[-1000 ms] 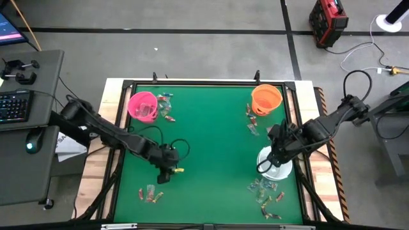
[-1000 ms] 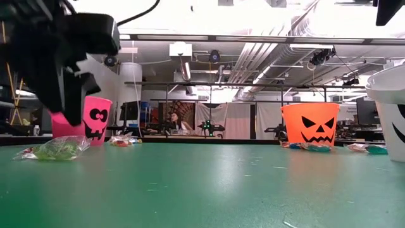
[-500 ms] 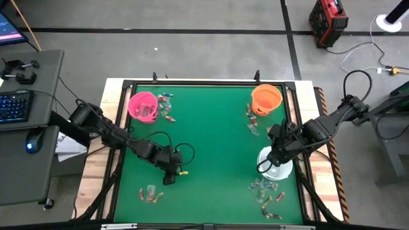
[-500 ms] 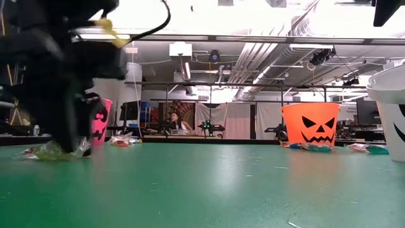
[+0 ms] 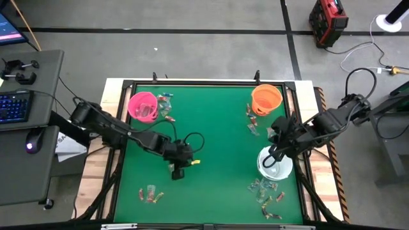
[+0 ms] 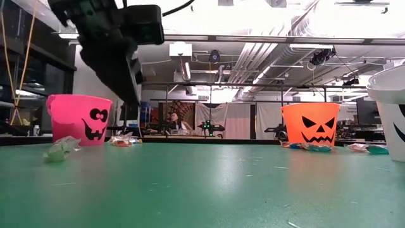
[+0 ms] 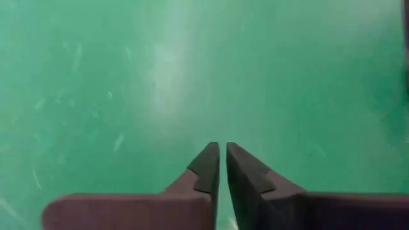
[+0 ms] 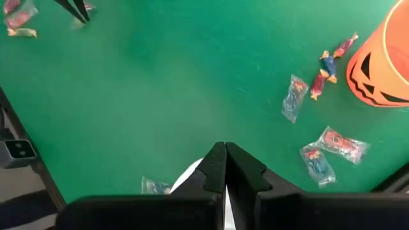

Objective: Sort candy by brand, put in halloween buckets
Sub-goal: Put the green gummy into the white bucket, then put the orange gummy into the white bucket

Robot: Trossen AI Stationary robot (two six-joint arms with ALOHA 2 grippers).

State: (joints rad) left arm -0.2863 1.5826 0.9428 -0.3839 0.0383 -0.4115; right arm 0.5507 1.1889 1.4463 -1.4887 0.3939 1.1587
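Observation:
Three halloween buckets stand on the green table: pink (image 5: 142, 105) at the far left, orange (image 5: 266, 99) at the far right, white (image 5: 276, 167) at the near right. Candy (image 5: 252, 121) lies in small heaps beside the pink bucket (image 5: 166, 107), beside the orange bucket, at the near left (image 5: 149, 193) and at the near right (image 5: 265, 195). My left gripper (image 5: 177, 174) hangs above bare table left of the middle. It is shut (image 7: 222, 150), and nothing shows between its tips. My right gripper (image 5: 273, 158) is shut above the white bucket. My right gripper hangs clear of the white bucket's rim (image 8: 193, 172) with its two fingers, which come from above and point down. A white strip shows in the gap between them. Part of the rim is hidden behind the fingers. The bucket (image 6: 389, 107) stands upright on the table.
The table has a raised black frame (image 5: 192, 83) around the green mat. Loose sweets lie between the orange bucket (image 8: 383, 64) and the white one (image 8: 319, 160). The middle of the mat is bare. A desk with a keyboard (image 5: 16, 105) stands left of the table.
My left gripper dipped to the clear-wrapped candy at the near left and shut. It then rose and went toward the table's right edge. That candy heap looks smaller in the low view than before.

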